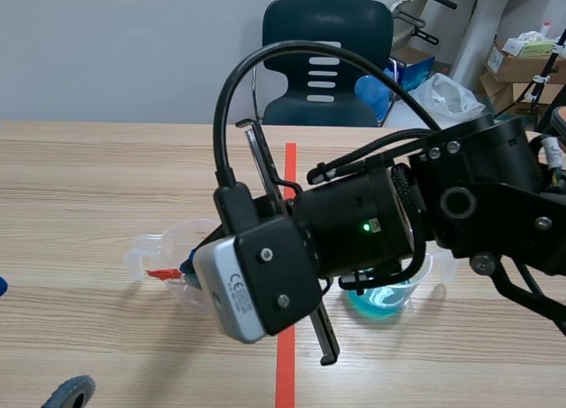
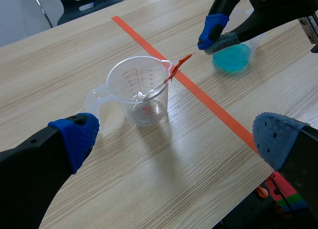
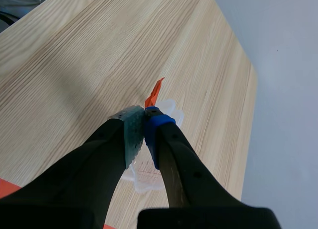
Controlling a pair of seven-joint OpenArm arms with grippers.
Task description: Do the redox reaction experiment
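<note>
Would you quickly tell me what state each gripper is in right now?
Left gripper: open, holding nothing.
Right gripper: shut, holding nothing.

Scene: faced across the table (image 1: 88, 178) from between arms, right arm (image 1: 478, 204) close ahead. Wrists: looked down from near. Shared the cup (image 2: 141, 92) in all three.

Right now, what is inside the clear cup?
A thin wire dips into the cup, its orange end resting at the rim. Whether clear liquid lies at the bottom, I cannot tell; nothing else shows.
</note>
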